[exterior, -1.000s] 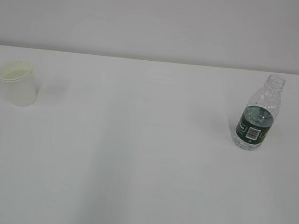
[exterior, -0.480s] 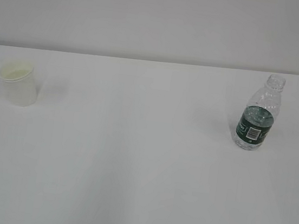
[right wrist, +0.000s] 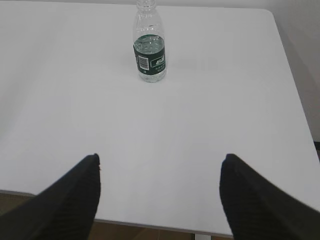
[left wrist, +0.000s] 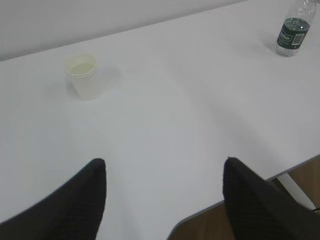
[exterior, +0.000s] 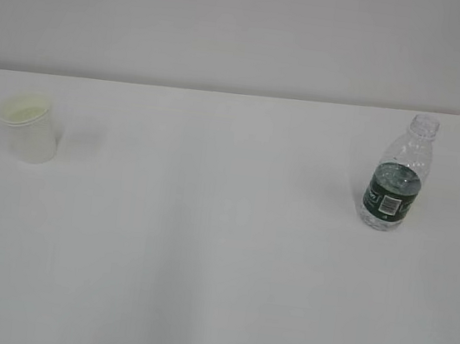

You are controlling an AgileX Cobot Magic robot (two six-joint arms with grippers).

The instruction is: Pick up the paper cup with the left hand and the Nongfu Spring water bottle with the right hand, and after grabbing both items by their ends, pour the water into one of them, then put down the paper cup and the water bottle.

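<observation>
Left pincer (left wrist: 165,197) wide open, empty, far from paper cup (left wrist: 83,76); right pincer (right wrist: 160,192) likewise, bottle (right wrist: 149,46) untouched.

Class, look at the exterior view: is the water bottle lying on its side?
No, the water bottle stands upright on the table.

Left pincer (left wrist: 165,172) spread wide, holding nothing, right pincer (right wrist: 160,170) likewise agape, both angled downward

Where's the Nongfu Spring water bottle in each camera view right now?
Exterior view: Nongfu Spring water bottle right of centre, upright.
Left wrist view: top right corner.
Right wrist view: top centre, beyond the open claw.
Shared landmark: the white table.
</observation>
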